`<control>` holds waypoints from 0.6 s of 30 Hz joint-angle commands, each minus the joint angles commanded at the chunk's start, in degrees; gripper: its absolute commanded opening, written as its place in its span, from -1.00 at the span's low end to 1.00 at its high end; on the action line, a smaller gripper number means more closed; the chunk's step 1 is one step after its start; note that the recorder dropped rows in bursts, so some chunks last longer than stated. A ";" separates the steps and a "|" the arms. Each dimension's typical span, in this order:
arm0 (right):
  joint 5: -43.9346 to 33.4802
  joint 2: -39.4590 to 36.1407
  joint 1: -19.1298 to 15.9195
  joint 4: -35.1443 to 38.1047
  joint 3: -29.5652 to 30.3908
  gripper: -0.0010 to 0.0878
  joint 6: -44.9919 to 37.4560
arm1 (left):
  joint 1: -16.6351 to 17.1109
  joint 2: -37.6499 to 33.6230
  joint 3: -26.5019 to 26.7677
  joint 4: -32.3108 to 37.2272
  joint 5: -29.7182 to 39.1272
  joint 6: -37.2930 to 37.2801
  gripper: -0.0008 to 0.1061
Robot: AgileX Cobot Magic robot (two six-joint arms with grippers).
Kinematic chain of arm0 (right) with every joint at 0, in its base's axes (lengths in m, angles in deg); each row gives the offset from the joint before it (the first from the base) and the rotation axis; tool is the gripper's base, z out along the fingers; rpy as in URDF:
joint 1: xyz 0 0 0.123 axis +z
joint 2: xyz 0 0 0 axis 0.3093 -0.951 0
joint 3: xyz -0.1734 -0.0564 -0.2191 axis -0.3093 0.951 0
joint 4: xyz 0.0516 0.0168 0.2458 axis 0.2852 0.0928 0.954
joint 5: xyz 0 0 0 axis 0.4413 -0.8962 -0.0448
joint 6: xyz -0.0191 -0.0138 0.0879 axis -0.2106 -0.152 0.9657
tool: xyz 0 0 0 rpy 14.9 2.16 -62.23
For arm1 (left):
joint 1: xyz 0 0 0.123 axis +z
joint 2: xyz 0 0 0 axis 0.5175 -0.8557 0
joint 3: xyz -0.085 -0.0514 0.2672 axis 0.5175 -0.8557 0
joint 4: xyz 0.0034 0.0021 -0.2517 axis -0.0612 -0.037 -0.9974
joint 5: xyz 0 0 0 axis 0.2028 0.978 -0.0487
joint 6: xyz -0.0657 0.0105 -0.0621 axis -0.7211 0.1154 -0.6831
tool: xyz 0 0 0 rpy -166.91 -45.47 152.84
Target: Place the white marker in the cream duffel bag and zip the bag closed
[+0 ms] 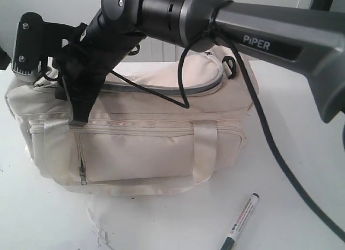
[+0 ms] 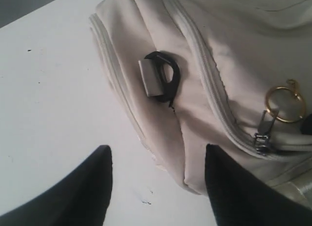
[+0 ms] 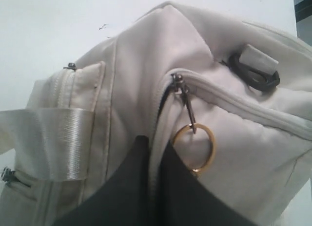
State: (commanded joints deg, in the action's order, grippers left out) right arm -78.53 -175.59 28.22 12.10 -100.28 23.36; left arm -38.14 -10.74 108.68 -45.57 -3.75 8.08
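Note:
The cream duffel bag (image 1: pixel 140 137) sits in the middle of the white table. The white marker (image 1: pixel 241 222), black-capped, lies on the table in front of the bag's right end, apart from both grippers. My right arm reaches across the bag's top, and its gripper (image 1: pixel 78 119) (image 3: pixel 155 141) is shut, pinching the zip seam at the bag's left end, beside the gold ring (image 3: pixel 194 148) on the zip pull (image 3: pixel 178 82). My left gripper (image 2: pixel 157 148) is open at that same end, below the black strap clip (image 2: pixel 163 80), with the bag's corner between its fingers (image 2: pixel 87 187), untouched.
A black cable (image 1: pixel 269 147) hangs from the right arm over the bag's right end down to the table (image 1: pixel 302 99). The right arm's body (image 1: pixel 259 40) covers the back of the bag. The left arm's head (image 1: pixel 24 45) stands at the far left.

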 joint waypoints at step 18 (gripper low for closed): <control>-8.90 9.57 -2.31 -4.05 0.00 0.34 20.47 | -0.12 0.00 0.00 -23.59 3.82 32.16 0.14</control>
State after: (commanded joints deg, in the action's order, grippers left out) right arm -87.43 -166.02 25.91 8.05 -100.28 43.83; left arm -38.26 -10.74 108.68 -69.16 0.08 40.24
